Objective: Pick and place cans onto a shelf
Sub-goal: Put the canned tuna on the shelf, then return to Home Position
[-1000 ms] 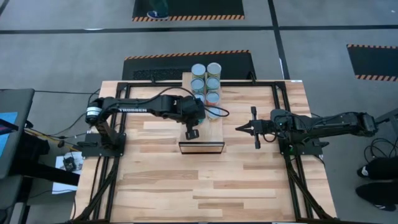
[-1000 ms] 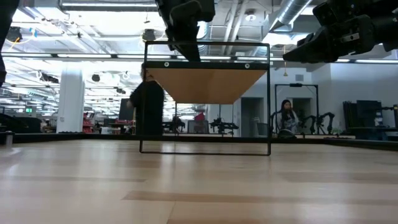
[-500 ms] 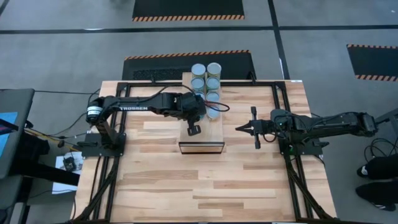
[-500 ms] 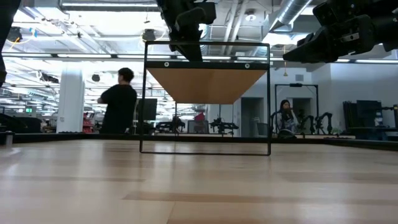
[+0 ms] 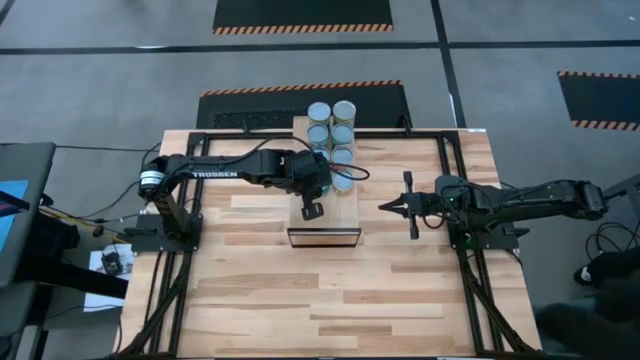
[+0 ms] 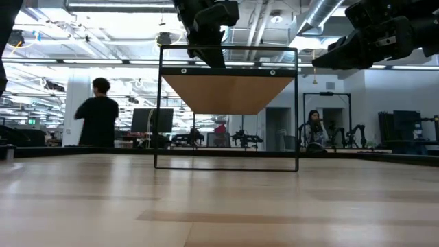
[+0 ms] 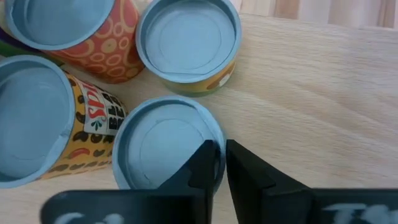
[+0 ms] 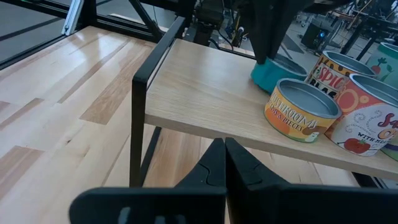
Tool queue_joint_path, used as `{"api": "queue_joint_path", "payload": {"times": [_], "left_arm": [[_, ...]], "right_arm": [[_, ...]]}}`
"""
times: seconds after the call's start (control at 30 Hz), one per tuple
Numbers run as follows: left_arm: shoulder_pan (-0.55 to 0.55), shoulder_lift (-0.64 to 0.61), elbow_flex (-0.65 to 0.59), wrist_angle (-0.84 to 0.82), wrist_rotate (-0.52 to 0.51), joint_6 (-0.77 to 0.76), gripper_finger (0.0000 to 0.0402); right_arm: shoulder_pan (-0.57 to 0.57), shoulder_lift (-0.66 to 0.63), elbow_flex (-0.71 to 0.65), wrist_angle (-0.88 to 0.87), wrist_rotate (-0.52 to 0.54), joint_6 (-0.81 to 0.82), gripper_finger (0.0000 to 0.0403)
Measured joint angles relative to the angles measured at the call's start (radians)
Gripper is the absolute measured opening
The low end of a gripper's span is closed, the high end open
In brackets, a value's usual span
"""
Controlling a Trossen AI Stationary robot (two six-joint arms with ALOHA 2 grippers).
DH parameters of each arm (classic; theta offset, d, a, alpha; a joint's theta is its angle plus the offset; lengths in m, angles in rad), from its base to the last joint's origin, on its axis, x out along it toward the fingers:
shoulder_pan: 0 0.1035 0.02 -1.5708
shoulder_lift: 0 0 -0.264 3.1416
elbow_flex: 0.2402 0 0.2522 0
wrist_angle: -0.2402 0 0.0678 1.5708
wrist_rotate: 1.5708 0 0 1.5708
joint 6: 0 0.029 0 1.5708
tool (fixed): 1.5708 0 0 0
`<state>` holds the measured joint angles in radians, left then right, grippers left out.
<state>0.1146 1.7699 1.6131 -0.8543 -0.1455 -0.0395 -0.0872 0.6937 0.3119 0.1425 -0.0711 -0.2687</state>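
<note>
Planked wooden tabletop (image 5: 330, 290) fills the centre of the high view. Person (image 6: 96, 113) stands left of centre in the low view; another person (image 6: 316, 128) is right of centre, far back

Robotics lab/open workshop: exposed ceiling ducts (image 6: 322, 17), strip lights, hazard-striped floor mats (image 5: 300, 14), workstations, person (image 6: 97, 115) standing in bkgd.

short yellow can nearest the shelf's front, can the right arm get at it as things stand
Probably yes. The short yellow can stands on the shelf, open wood in front, and the right gripper, shut, faces it from the table side. The left gripper on the teal can behind crowds it slightly.
</note>
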Motion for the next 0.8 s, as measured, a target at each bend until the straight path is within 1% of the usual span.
{"api": "queue_joint_path", "payload": {"times": [0.2, 0.33, 0.47, 0.67, 0.73, 0.8], "left_arm": [[0.000, 0.000, 0.000, 0.000, 0.000, 0.000, 0.0075], [0.000, -0.005, -0.001, -0.001, -0.001, 0.022, 0.0092], [-0.011, -0.053, -0.001, -0.009, -0.026, 0.029, 0.0088], [-0.056, -0.111, -0.002, -0.027, -0.059, 0.034, 0.0069], [-0.082, -0.136, -0.038, 0.009, -0.070, 0.042, 0.0058], [-0.103, -0.167, -0.111, 0.072, -0.072, 0.054, 0.0047]], "right_arm": [[0.000, 0.000, 0.000, 0.000, 0.000, 0.000, 0.0008], [0.000, 0.000, 0.000, 0.000, 0.000, 0.000, 0.0008], [0.000, 0.000, 0.000, 0.000, 0.000, 0.000, 0.0008], [0.000, 0.000, 0.000, 0.000, 0.000, 0.000, 0.0008], [0.000, 0.000, 0.000, 0.000, 0.000, 0.000, 0.0008], [0.000, 0.000, 0.000, -0.001, 0.000, 0.000, 0.0008]]}}
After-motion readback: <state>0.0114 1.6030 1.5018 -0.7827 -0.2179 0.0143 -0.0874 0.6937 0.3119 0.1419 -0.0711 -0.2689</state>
